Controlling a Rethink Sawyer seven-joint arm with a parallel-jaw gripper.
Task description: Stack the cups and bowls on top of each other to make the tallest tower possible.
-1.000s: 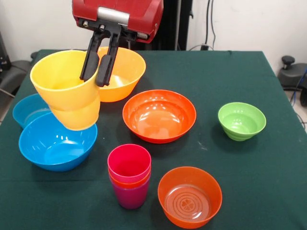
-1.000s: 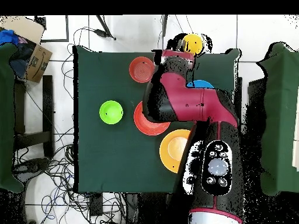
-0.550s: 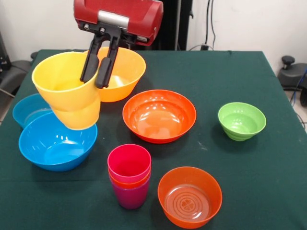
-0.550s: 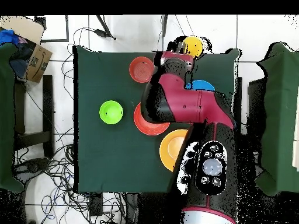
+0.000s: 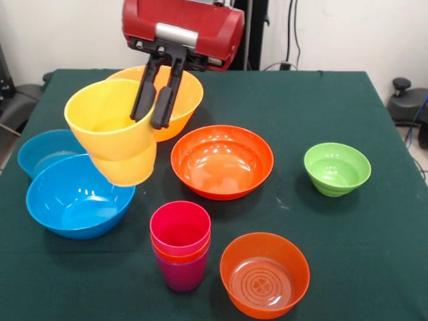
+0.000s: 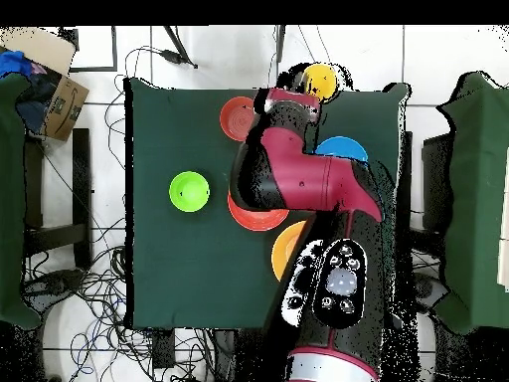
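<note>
No readable text, label, brand, number or sign anywhere in either view. Glossy plastic cups, bowls, red arm housing, dark green cloth surface: all unmarked as far as visible, except for a clover emblem in the small orange bowl's base.

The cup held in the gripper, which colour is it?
Yellow: the cup shows best in the front view.

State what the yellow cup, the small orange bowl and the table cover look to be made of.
Yellow cup: likely glossy opaque plastic, judging by its smooth sheen.
Small orange bowl: probably translucent plastic; moulded rings show in its base.
Table cover: apparently dark green cloth, matte, no glare.
</note>
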